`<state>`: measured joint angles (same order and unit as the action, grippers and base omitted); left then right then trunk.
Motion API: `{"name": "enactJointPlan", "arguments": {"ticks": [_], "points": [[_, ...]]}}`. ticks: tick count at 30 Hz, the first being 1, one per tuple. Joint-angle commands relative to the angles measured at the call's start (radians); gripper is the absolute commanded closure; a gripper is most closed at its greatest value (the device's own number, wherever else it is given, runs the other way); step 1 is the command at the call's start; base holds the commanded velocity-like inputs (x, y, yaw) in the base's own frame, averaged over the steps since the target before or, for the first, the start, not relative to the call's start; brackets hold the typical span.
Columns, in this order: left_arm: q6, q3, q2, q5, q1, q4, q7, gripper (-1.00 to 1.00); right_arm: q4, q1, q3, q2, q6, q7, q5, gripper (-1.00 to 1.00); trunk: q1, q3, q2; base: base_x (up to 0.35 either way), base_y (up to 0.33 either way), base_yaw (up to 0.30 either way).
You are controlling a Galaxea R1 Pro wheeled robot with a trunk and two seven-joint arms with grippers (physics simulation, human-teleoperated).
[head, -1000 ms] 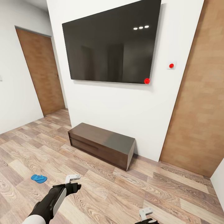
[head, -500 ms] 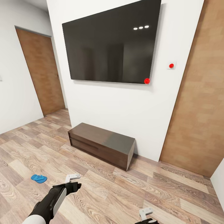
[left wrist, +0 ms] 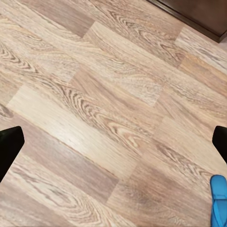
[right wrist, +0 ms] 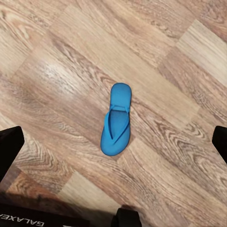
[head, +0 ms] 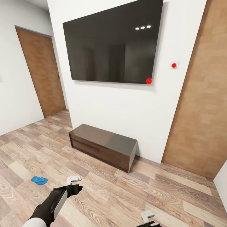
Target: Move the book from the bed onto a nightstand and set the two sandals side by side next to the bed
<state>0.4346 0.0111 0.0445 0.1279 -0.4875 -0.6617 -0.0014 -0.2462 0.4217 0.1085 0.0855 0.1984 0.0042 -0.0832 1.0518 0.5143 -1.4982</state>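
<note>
Sandal (head: pixel 39 180), blue, lies flat on the plank floor (head: pixel 104 192) at lower left in our head view, just beside our left gripper (head: pixel 73 179). Both grippers' fingers are spread open, the right gripper (head: pixel 147 216) empty above a sandal (right wrist: pixel 116 120).

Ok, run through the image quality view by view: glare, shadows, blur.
Head view: three ceiling-light spots glare on the dark wall screen, a pale sheen lies on the bench top, and straight edges lean as with a wide lens. Left wrist view: sharp floor grain with a pale sheen patch, and a blue sandal cut by the frame. Right wrist view: crisp, with a soft shadow hugging the sandal.
</note>
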Motion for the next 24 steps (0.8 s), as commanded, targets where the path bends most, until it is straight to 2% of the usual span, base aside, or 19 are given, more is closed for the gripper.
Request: {"name": "enactJointPlan", "arguments": {"ticks": [1,24], "points": [[0.006,0.001,0.0,0.009,0.0,-0.001,0.0,-1.0,-0.002,0.0,0.003,0.0,0.007,0.0,-0.009,-1.0,0.004,0.004,-0.008,0.0,0.0,0.0],[0.006,0.0,0.0,0.009,0.0,-0.007,0.004,-1.0,-0.002,0.005,0.002,-0.004,0.012,0.0,-0.009,-1.0,0.092,0.076,-0.169,0.0,0.0,0.0]]}}
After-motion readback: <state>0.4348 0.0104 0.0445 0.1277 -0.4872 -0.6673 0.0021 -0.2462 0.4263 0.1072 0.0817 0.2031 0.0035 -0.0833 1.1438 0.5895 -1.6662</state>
